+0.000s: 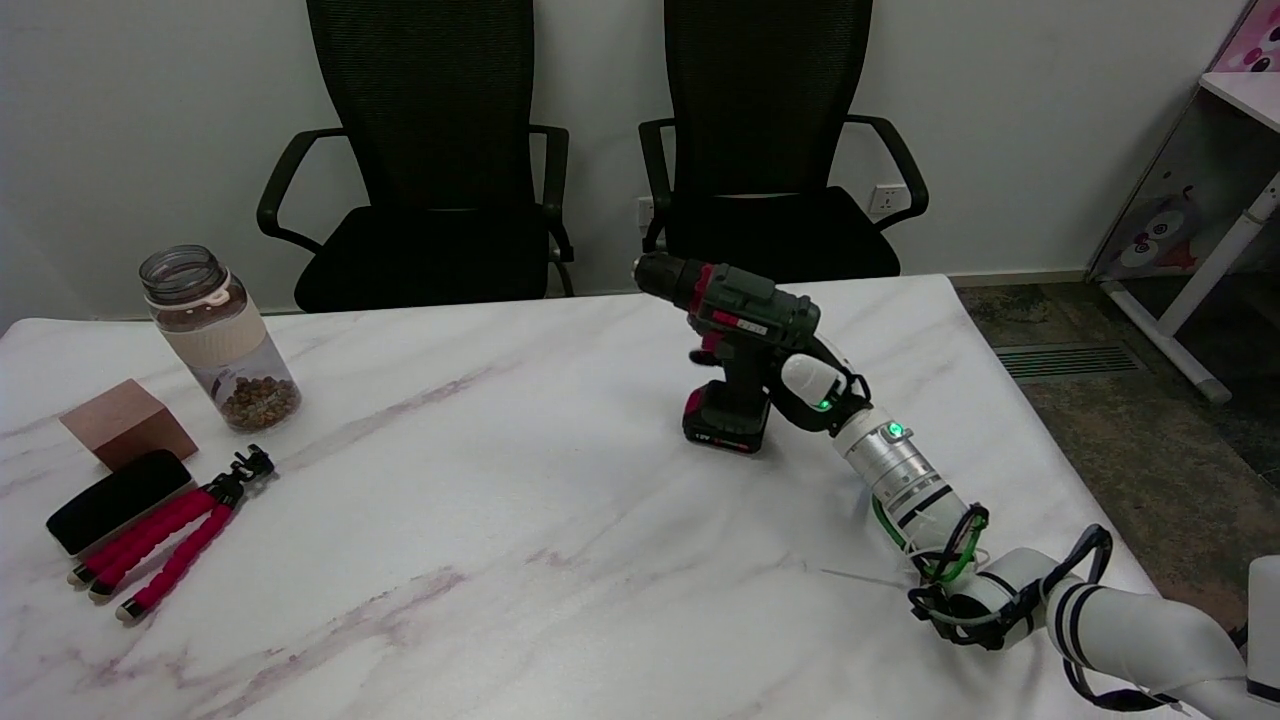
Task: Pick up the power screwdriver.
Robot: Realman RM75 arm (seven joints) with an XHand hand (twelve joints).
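Jar (218,340), wooden block (127,423), black case (118,500), pink tripod (170,545) lie left.

You look down from above the near edge of the marble table (480,560), facing across it toward two black office chairs (430,160) at the far wall.

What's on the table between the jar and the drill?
Nothing: in the head view, only bare marble table separates the jar from the drill.
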